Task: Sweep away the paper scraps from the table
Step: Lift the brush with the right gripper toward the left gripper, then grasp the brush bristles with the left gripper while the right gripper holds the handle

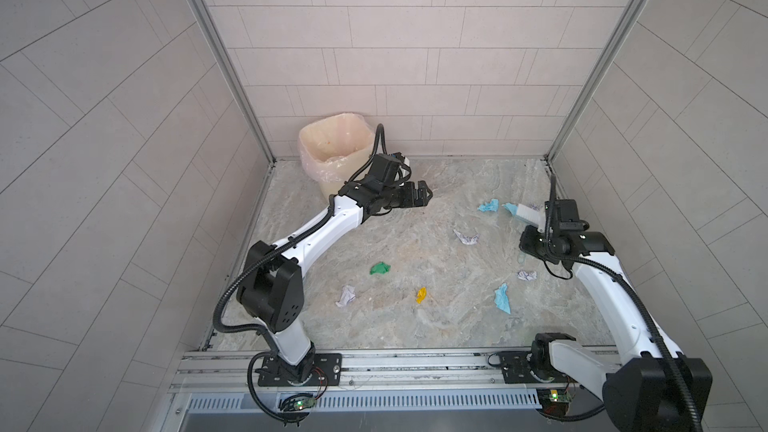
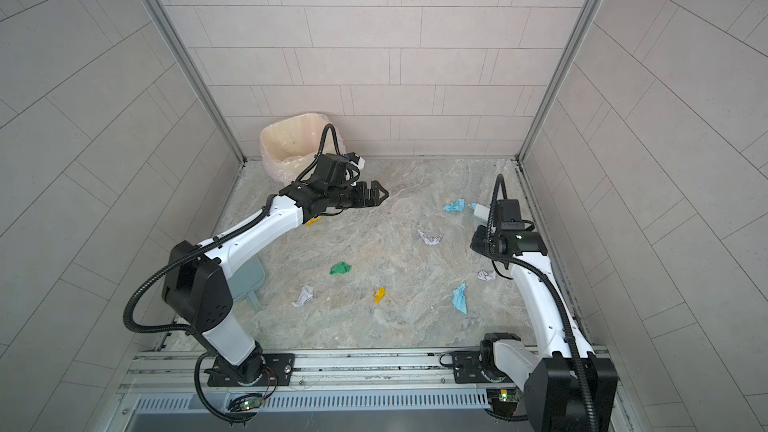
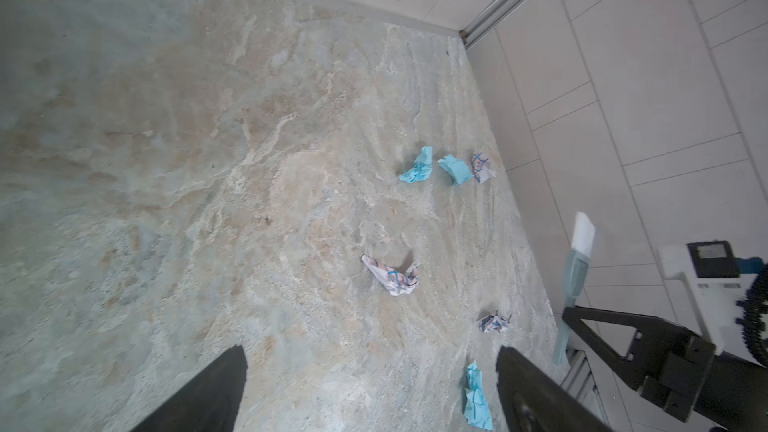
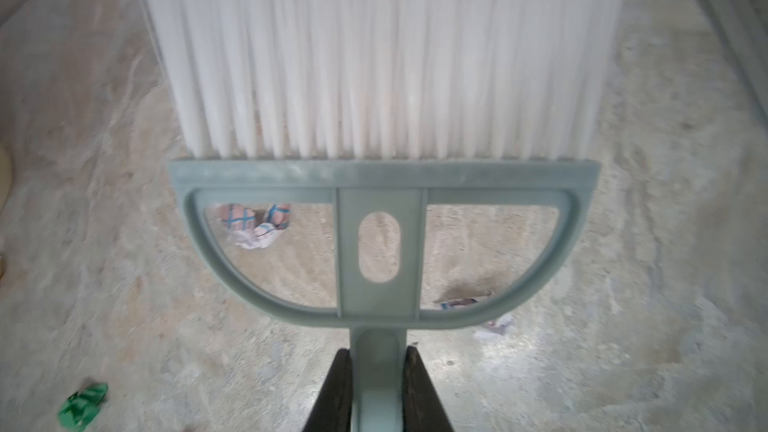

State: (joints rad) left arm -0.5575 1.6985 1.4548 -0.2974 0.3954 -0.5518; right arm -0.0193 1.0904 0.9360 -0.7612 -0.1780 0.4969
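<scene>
The right hand [image 4: 378, 392] is pinched on the handle of the pale blue hand brush [image 4: 380, 243], out at the far right of the worktop [image 1: 415, 326]. Whether its white bristles touch the surface, I can't tell. The paper scraps [image 2: 430, 238] lie scattered. A light blue wad [image 1: 488, 205] sits just beside the bristles, a scribbled white wad [image 1: 526, 275] lies close to the right forearm, and a long light blue scrap [image 1: 502, 298] lies nearer the front. The green scrap [image 1: 379, 268], yellow scrap [image 1: 421, 295] and another white wad [image 1: 345, 296] lie mid-worktop, well apart from both hands. The left hand [image 1: 424, 196] hangs empty, fingers spread wide, near the lined bin [image 1: 332, 139]. A dustpan [image 2: 245, 280] lies under the left arm.
</scene>
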